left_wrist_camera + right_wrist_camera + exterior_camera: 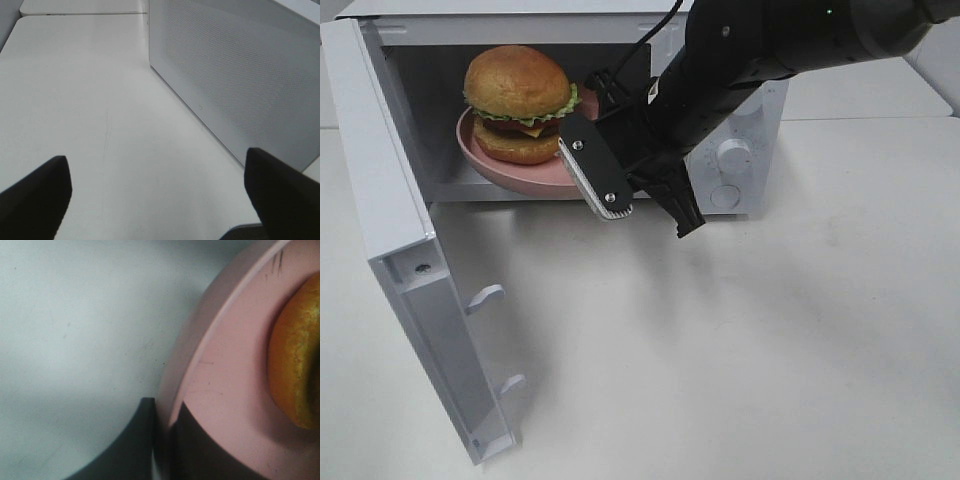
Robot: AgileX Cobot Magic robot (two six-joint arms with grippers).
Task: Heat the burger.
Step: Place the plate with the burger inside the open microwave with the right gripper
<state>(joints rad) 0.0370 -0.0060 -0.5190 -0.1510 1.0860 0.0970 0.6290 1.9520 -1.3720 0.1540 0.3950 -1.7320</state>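
Your right gripper [162,440] has its jaws closed on the rim of the pink plate [510,178]. The wrist view shows the thin pink edge pinched between the two dark fingers. The burger [520,105] sits on that plate inside the open microwave [740,110], just past the jaws and not touching them.

Your left gripper [156,157] holds nothing. Its jaws stand wide apart over bare table [90,100], with a perforated white panel [235,70] off to one side.

I judge the burger to be soft and loosely stacked: a domed bun, frilly lettuce and a dark filling. Squeezing it would crush it or shear the layers apart, so handle it by the plate, as you are doing. The plate looks stiff, smooth and glossy, so expect a slippery hold. It is pinched at one edge only, so the weight will try to tip it away from the jaws. Keep it level and move slowly, or the tall burger may slide or topple.

Several things are hidden:
- In the high view the arm's own bulk covers the pinch point and the plate's near-right rim.
- You cannot tell whether the plate rests flat on the oven floor or hangs slightly lifted.
- The right wrist view shows only a sliver of bun [295,355].
- You cannot tell which face of the oven the perforated panel belongs to.
- The microwave door [380,200] stands open.
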